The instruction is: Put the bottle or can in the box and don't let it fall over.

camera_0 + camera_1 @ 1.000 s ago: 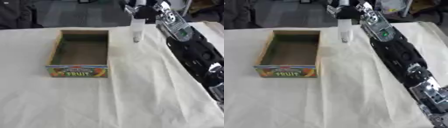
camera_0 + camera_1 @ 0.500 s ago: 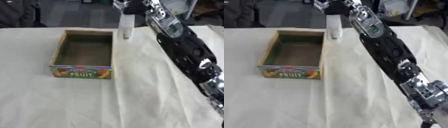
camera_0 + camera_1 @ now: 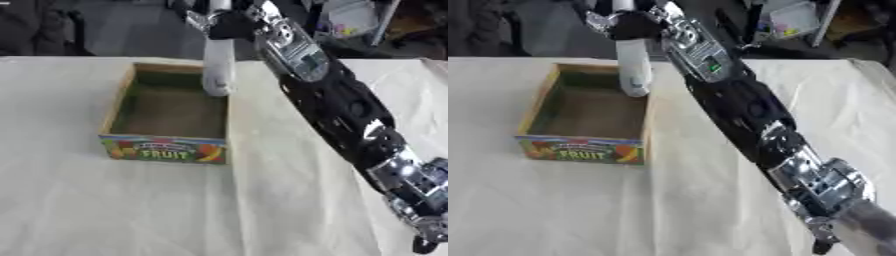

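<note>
on cream tablecloth, fruit box, right hand holding bottle

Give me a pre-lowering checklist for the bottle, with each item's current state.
1. Right hand curled round the bottle top: ok.
2. Bottle upright: ok.
3. Bottle over the box opening: ok, near the right wall at the far end.
4. Box floor bare: ok.
5. Bottle base clear of the right wall: cannot tell.
6. Left hand out of the way: ok, not in view.

Cream cloth covers table; dark clutter beyond far edge.
</note>
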Controlling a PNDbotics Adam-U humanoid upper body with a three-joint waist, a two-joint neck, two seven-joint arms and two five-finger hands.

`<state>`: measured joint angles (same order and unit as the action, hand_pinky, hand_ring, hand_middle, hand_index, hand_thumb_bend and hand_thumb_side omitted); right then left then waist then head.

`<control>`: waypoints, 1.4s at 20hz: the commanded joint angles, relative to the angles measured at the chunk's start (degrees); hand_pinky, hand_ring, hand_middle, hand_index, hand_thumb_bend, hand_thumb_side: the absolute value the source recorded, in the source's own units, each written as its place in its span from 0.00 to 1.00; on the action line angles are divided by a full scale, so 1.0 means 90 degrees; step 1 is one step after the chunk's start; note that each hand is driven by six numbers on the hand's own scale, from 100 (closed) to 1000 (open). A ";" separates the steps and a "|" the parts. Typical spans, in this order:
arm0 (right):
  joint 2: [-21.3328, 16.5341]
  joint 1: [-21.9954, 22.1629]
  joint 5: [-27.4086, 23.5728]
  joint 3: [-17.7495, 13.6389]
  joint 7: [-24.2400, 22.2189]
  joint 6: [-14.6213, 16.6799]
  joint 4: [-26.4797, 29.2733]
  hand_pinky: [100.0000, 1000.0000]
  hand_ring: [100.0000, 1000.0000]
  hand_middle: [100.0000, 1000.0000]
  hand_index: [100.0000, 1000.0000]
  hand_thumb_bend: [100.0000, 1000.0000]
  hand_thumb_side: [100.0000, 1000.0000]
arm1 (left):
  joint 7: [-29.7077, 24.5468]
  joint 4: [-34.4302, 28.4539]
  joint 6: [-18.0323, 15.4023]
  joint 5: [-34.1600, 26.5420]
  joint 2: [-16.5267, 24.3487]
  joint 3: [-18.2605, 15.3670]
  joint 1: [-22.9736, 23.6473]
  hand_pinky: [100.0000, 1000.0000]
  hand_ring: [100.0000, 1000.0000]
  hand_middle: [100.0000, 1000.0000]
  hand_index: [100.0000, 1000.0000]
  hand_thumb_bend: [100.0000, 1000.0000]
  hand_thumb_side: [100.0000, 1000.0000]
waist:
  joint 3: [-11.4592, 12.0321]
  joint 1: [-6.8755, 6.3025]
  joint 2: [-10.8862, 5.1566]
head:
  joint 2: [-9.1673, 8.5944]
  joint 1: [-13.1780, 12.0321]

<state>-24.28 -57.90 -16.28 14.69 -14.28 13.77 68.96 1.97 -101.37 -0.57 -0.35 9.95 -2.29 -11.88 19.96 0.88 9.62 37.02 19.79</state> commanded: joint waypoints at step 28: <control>0.0300 0.0178 0.0780 0.0078 0.0063 0.0254 -0.0693 0.71 0.58 0.48 0.82 0.44 0.18 | -0.0012 0.0000 -0.0022 -0.0006 0.0003 0.0013 -0.0120 0.68 0.63 0.72 0.82 0.43 0.73 | -0.0054 0.0019 -0.0014 | -0.0200 0.0053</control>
<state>-20.87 -55.34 -9.64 15.64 -13.55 15.76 62.52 1.74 -100.67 -0.69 -0.42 9.60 -1.98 -12.28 19.49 1.27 10.14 35.62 20.38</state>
